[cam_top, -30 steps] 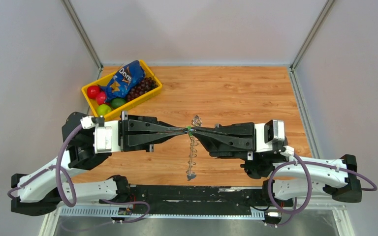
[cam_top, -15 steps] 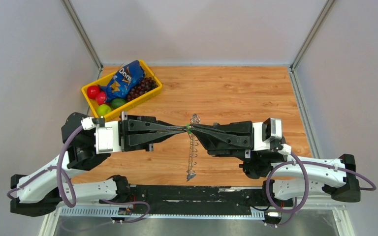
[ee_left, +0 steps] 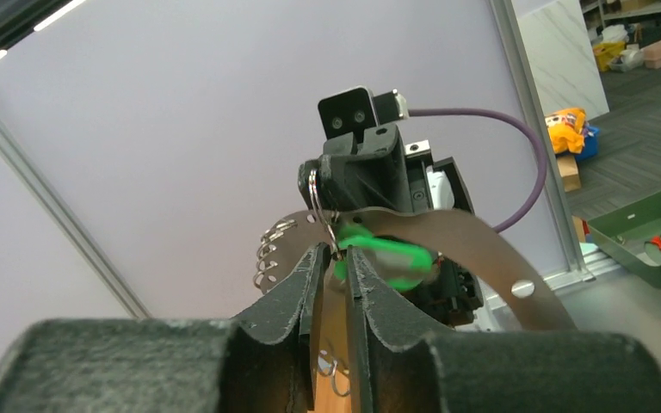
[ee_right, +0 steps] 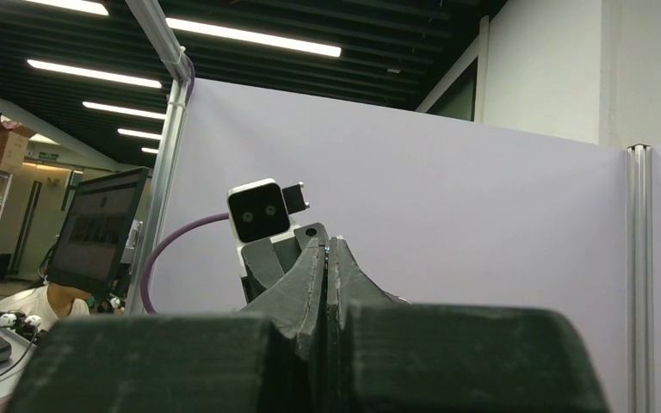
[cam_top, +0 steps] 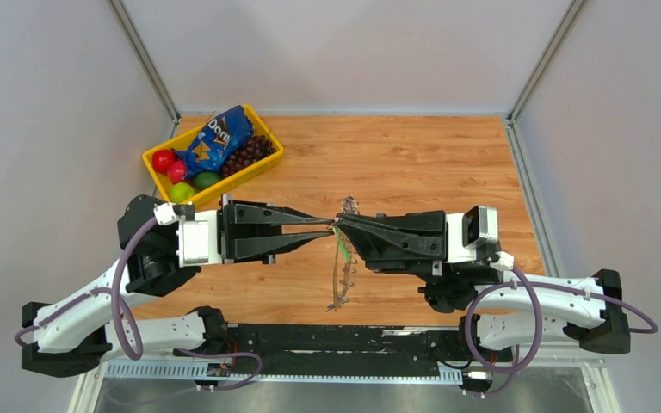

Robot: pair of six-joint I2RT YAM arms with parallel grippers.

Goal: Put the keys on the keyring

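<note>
Left fingers (ee_left: 305, 284): parted a little, with a narrow gap between the pads, where a second ago they were pressed together. A thin wire loop sits in that gap; whether it touches either pad cannot be told.
Right fingers (ee_right: 305, 292): pressed together as before, pinching the top of the keyring (cam_top: 339, 280) above the worktop (cam_top: 413, 163).
Keys (cam_top: 342, 248): the green tag has dropped from between the two sets of tips and now hangs just below the right tips, against the upper hoop.
Keyring position: hangs edge-on, its lower end lying slightly toward the left arm.
Assessment: the left side appears to be releasing. The tag seems carried by the hoop, so threading is probably done, though this is not confirmed.
</note>
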